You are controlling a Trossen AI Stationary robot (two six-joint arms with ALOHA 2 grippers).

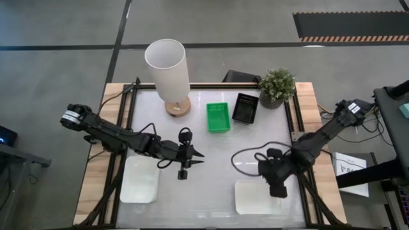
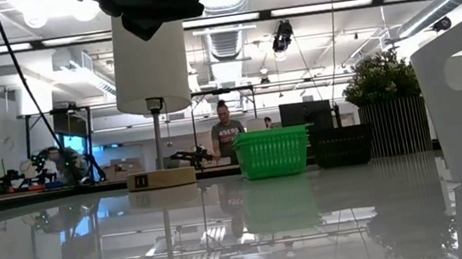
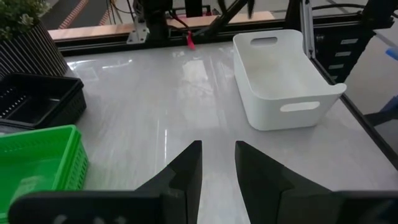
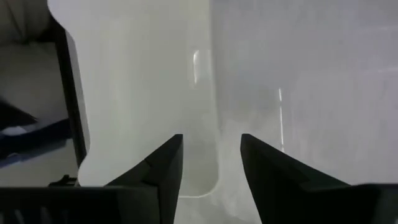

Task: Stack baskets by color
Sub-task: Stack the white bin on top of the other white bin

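Right gripper (image 1: 278,190): hovering open-jawed at the rim of the near-right translucent white plastic basket (image 1: 255,199), gripping nothing.
Left gripper (image 3: 217,165): idling mid-table, fingers slightly parted, empty.
Handling: looking light, stiff, slick; pinching a wall or handle slot seems best.
Left wrist view: showing the handle cut-outs, invisible overhead.

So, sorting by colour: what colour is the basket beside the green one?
Black, clearest in the high view.
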